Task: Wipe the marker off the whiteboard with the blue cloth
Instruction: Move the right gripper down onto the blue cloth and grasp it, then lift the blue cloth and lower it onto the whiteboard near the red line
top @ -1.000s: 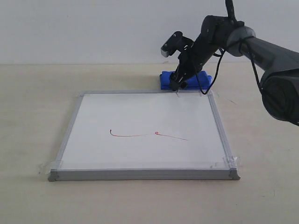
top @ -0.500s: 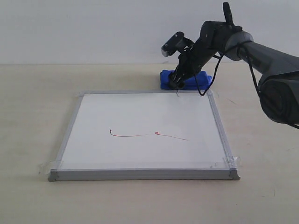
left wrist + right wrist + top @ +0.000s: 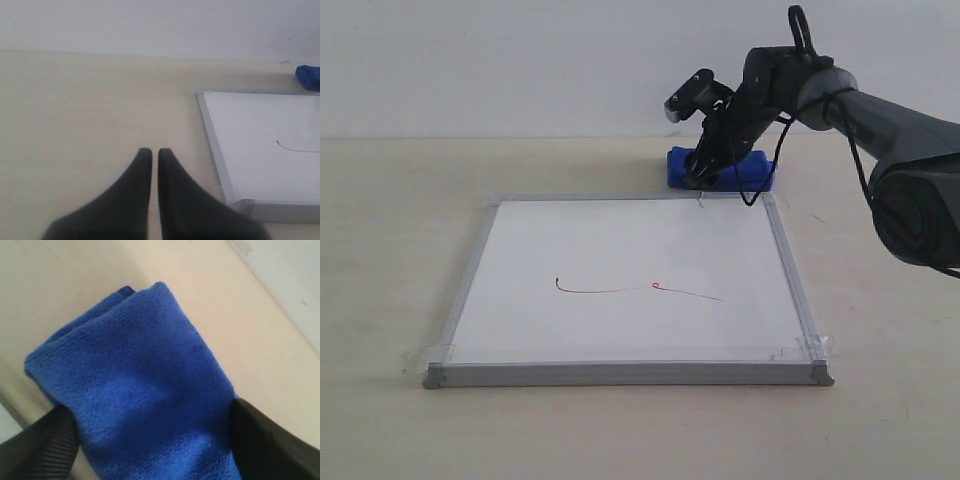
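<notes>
The blue cloth (image 3: 742,172) lies folded on the table just beyond the far edge of the whiteboard (image 3: 620,235). My right gripper (image 3: 698,178) is down on the cloth's left end. In the right wrist view its two fingers are at either side of the cloth (image 3: 145,380), and the right gripper (image 3: 152,425) is closing on it. The marker (image 3: 620,290) is a thin wavy red line with a small loop, across the board's middle. My left gripper (image 3: 155,151) is shut and empty over bare table, left of the whiteboard (image 3: 260,130). It is out of the exterior view.
The whiteboard's grey frame (image 3: 468,285) is taped at its corners to a beige table (image 3: 390,220). A pale wall rises behind. The right arm (image 3: 880,110) reaches in from the right over the board's far right corner.
My right gripper has closed partway on the cloth. The cloth has shifted a little away from the board and bunched. The marker line and board are unchanged.
</notes>
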Tool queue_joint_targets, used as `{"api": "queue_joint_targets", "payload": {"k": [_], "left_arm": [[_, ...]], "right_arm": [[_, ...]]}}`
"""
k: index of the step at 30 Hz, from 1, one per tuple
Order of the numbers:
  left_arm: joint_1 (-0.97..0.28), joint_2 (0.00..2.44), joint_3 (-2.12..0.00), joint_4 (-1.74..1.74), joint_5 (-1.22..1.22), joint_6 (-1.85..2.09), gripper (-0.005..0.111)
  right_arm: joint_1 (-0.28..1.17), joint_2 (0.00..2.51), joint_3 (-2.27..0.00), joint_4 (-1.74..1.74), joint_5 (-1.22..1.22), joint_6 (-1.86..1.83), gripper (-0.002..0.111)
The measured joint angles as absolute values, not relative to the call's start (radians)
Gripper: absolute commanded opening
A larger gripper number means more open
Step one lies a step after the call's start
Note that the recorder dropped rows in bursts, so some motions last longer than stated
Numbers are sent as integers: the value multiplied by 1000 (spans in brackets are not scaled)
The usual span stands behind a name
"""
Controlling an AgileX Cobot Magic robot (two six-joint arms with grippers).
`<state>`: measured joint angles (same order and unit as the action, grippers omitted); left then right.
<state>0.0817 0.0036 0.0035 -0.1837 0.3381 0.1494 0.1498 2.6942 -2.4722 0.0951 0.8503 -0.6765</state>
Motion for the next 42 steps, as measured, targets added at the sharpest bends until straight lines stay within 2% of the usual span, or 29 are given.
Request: {"api": "queue_joint_targets", "payload": {"k": [6, 8, 10, 13, 15, 34, 42], "left_arm": [[82, 4, 3, -184, 338, 149, 4], [82, 4, 3, -184, 338, 149, 4], [82, 4, 3, -184, 338, 149, 4], [82, 4, 3, -184, 338, 149, 4], [82, 4, 3, -184, 338, 149, 4], [82, 4, 3, -184, 338, 149, 4], [82, 4, 3, -184, 338, 149, 4]], "right_arm": [[150, 2696, -2472, 74, 850, -676, 66], [150, 2696, -2472, 72, 850, -676, 60], [150, 2696, -2472, 72, 850, -676, 47], [150, 2696, -2472, 66, 862, -676, 21], [150, 2696, -2472, 58, 866, -676, 0], [148, 2577, -2472, 135, 896, -571, 0], [190, 2510, -2472, 165, 1095, -458, 0]]}}
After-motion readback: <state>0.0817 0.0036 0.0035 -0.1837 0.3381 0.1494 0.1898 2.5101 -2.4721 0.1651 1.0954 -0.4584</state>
